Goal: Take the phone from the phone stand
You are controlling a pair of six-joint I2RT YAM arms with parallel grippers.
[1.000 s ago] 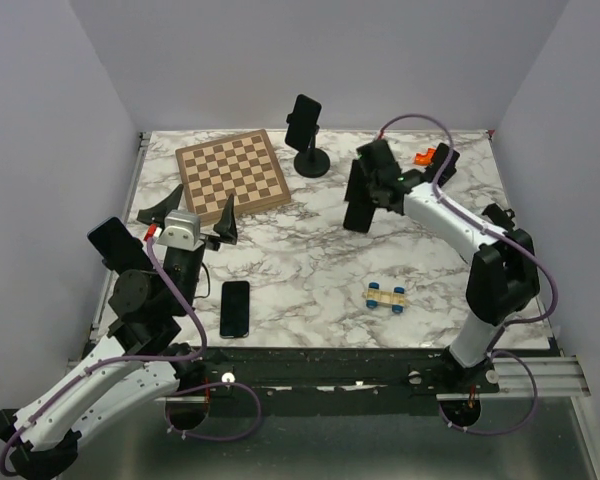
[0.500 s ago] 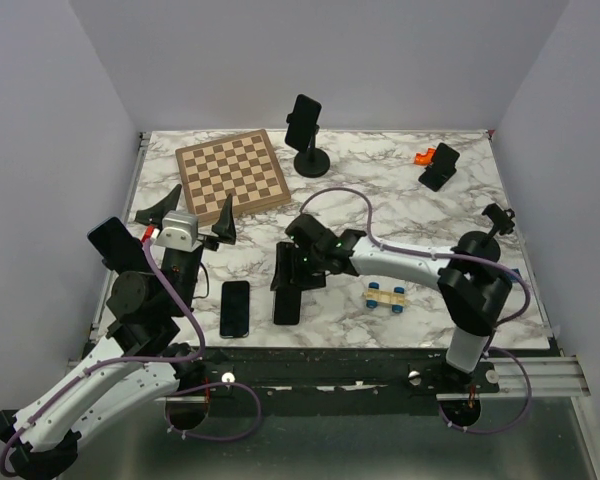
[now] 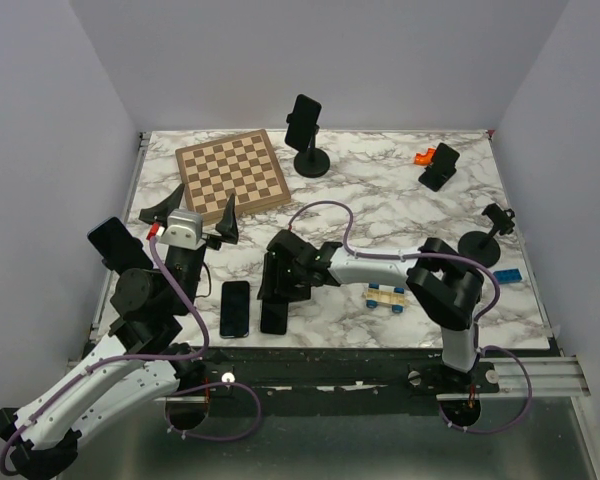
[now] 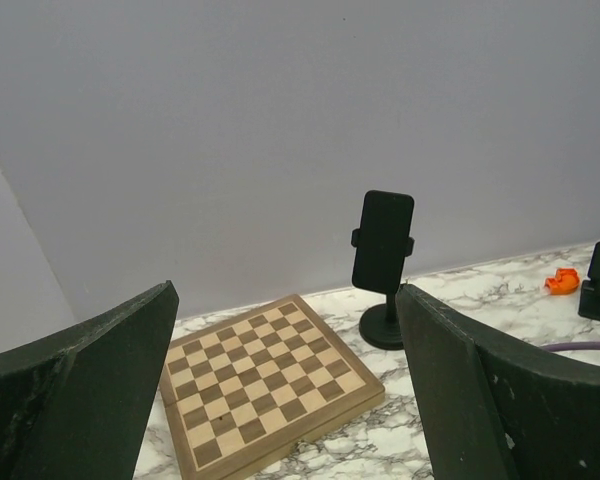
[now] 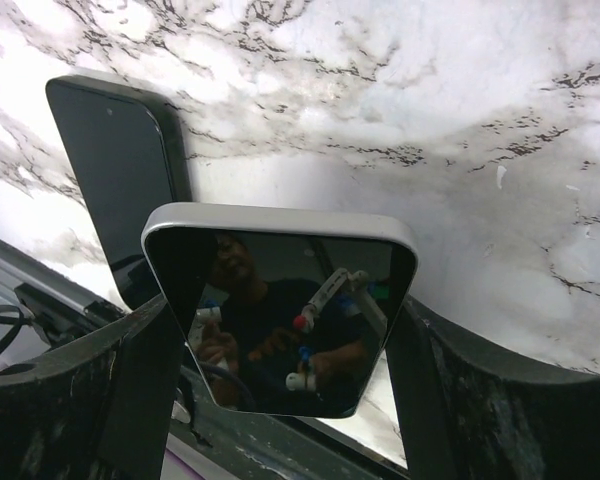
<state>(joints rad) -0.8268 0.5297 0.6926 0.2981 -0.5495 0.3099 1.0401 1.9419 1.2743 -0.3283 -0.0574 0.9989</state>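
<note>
No legible text, brand, number or sign in any view; the phone (image 5: 280, 310) screen shows only a reflection, the chessboard (image 3: 230, 172) only plain squares.

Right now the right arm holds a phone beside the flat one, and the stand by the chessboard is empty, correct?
No, the stand by the chessboard is not empty: the left wrist view shows a phone clamped in it. The rest is right: the right end effector holds a second phone beside the flat phone.
</note>
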